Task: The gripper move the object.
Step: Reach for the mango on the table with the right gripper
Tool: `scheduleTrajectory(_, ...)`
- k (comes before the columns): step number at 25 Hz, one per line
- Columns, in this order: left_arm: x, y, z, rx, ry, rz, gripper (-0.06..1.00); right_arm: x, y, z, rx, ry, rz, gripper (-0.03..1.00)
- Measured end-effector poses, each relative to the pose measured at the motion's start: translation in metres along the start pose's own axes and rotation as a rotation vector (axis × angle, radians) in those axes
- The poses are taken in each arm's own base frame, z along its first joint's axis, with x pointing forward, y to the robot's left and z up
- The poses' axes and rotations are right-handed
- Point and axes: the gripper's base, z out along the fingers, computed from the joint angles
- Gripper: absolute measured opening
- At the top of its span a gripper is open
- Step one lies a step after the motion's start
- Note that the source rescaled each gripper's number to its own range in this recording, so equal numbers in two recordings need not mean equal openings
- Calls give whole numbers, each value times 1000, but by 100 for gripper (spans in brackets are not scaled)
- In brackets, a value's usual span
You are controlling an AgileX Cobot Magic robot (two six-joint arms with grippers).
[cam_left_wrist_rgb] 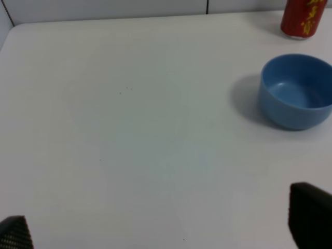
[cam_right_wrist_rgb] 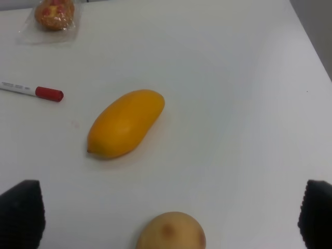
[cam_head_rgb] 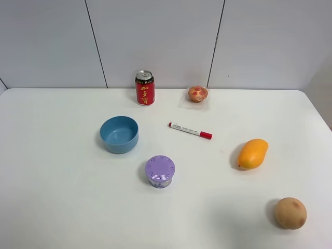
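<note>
Mango (cam_head_rgb: 252, 153) lies on its side toward the right of the white table (cam_head_rgb: 62, 207), between the red-capped marker (cam_head_rgb: 190, 130) and the round tan fruit (cam_head_rgb: 290, 212), apart from both. Nearby, the right gripper (cam_right_wrist_rgb: 168, 207) is poised with its black fingers spread wide and empty; the left gripper (cam_left_wrist_rgb: 162, 225) is likewise spread, near the blue bowl (cam_left_wrist_rgb: 295, 93). To my eye the mango looks smooth, waxy, oblong and tapered, so a pinch across its curve could squirt it sideways or roll it into the tan fruit, and a grip near the tip might let it swing.
</note>
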Motion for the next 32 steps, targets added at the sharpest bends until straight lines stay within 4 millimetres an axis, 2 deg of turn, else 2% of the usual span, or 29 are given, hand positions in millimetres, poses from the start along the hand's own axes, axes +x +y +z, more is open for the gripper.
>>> scheduleTrajectory(8,0,0,0,0,0,0,100,-2,3,5,-24,37,104,97)
scheduleTrajectory(13,0,0,0,0,0,0,100,-17,5,30,-8,195,189,96)
scheduleTrajectory(19,0,0,0,0,0,0,100,-52,7,59,25,284,322,96)
scheduleTrajectory(26,0,0,0,0,0,0,100,-87,9,109,116,457,474,96)
scheduleTrajectory(32,0,0,0,0,0,0,100,-108,11,162,192,587,576,96)
